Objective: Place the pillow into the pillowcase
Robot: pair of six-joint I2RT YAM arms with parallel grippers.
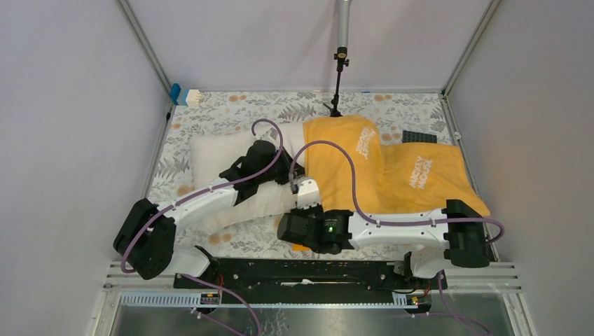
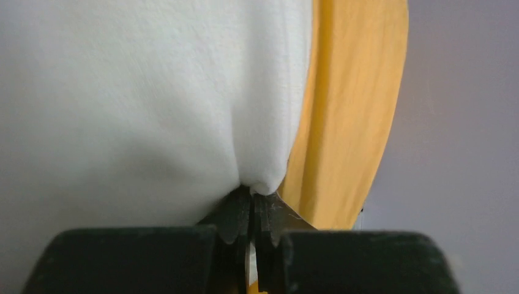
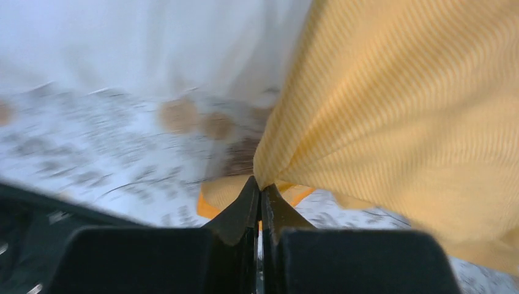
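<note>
I judge the stuffing step to be in hand. The pillow (image 1: 213, 159) lies on the floral surface (image 1: 231, 105), its right end apparently just inside the mouth of the pillowcase (image 1: 347, 171) and its left part bare. The right part of the orange sack lies flat and slack, so I reckon most of the job is ahead.

My left fingers (image 2: 235, 214) are clenched on a pinch of white pillow cloth, right beside the orange hem. My right fingers (image 3: 240, 213) are clamped on the hem at the near side of the mouth, well above the surface.

The next move, as I see it, calls for opposed pulls. The right arm draws the hem leftward over the pillow while the left arm pushes the pillow rightward into the sack. The left pinch sits so near the mouth that I expect to regrasp farther left soon, and a one-sided pull may bunch the hem.

White lettering is printed in two patches on the pillowcase, turned sideways to the overhead camera. It is too small for me to read with confidence. I see no other legible marks.
</note>
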